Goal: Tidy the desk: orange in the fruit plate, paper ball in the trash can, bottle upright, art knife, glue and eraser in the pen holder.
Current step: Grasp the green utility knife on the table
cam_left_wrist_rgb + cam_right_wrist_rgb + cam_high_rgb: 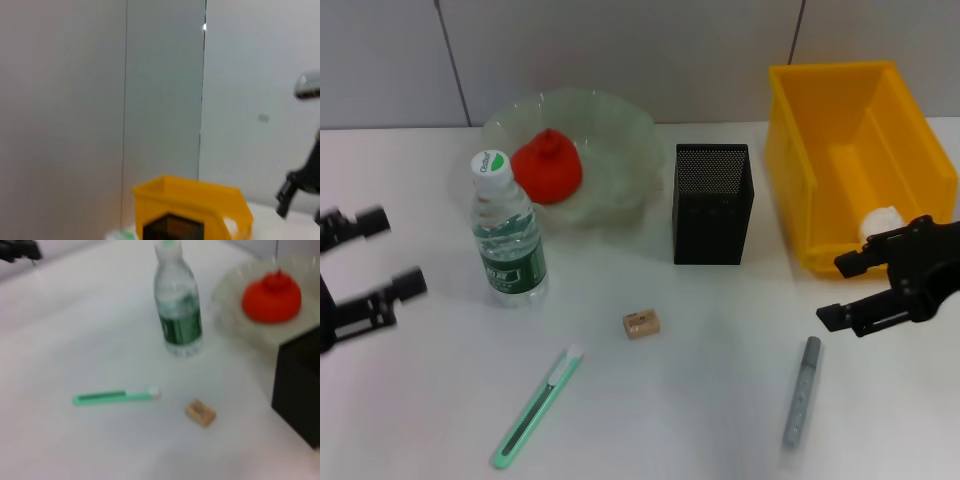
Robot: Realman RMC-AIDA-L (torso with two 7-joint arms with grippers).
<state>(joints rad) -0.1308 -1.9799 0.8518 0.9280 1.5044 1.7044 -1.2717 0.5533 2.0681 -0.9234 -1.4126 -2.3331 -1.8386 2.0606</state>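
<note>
The orange (pixel 548 165) lies in the glass fruit plate (pixel 620 120). A water bottle (pixel 510 235) stands upright in front of the plate. The paper ball (pixel 880 222) rests inside the yellow trash can (pixel 820 100). On the table lie the tan eraser (pixel 642 323), the green art knife (pixel 537 405) and the grey glue stick (pixel 802 390), all in front of the black mesh pen holder (pixel 712 203). My right gripper (pixel 832 291) hovers open by the bin's near corner, above the glue. My left gripper (pixel 398 250) is open at the far left, left of the bottle.
The right wrist view shows the bottle (pixel 178 310), orange (pixel 271 296), knife (pixel 116 396), eraser (pixel 200 412) and a pen holder corner (pixel 299 385). The left wrist view faces the wall, with the yellow bin (pixel 192 207) low in it.
</note>
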